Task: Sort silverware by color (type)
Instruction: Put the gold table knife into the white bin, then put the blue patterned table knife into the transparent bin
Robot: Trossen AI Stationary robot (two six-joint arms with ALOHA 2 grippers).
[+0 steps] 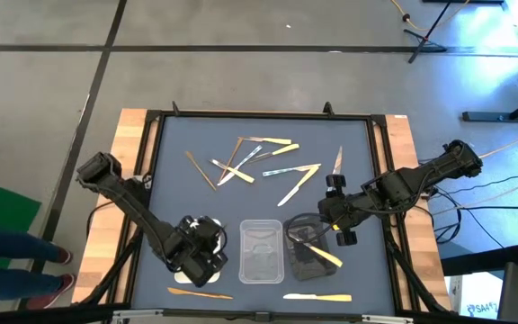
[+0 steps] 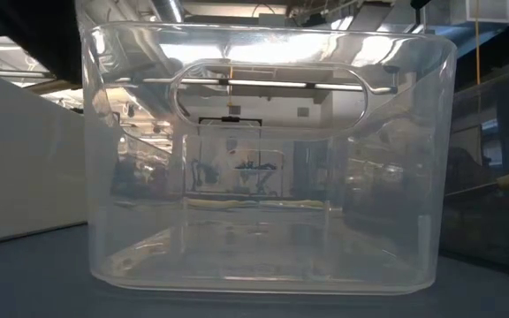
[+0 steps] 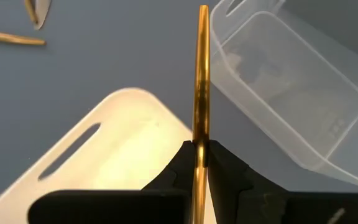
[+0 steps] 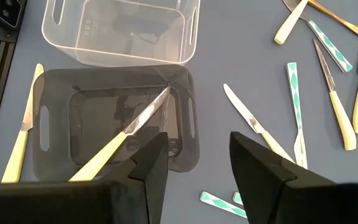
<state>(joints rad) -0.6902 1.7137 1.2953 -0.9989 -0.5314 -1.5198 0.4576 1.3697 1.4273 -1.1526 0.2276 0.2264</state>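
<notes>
My left gripper (image 1: 200,254) (image 3: 202,158) hangs over the white tray (image 3: 123,143) near the table's near left and is shut on a gold metal utensil (image 3: 202,74). My right gripper (image 1: 338,220) (image 4: 194,168) is open above the table, beside the far right corner of the black tray (image 4: 55,112). A cream-handled knife (image 4: 126,134) lies slanted inside the black tray. The clear tray (image 1: 262,250) (image 4: 120,31) stands between the white and black trays. Several mixed utensils (image 1: 250,162) lie loose at mid-table. My left gripper pinches the gold utensil between its two fingertips (image 3: 182,165), at a point along its length (image 3: 201,144). The utensil runs in line with the fingers, thin edge toward the wrist camera. Its free end (image 3: 203,12) sticks out past them, lifted clear above the white tray.
A gold utensil (image 1: 200,292) and a cream knife (image 1: 317,297) lie by the near edge. Another cream knife (image 4: 20,137) lies beside the black tray. Cream knives and green-patterned pieces (image 4: 297,99) lie by my right gripper. In the low view the clear tray (image 2: 263,159) fills the picture.
</notes>
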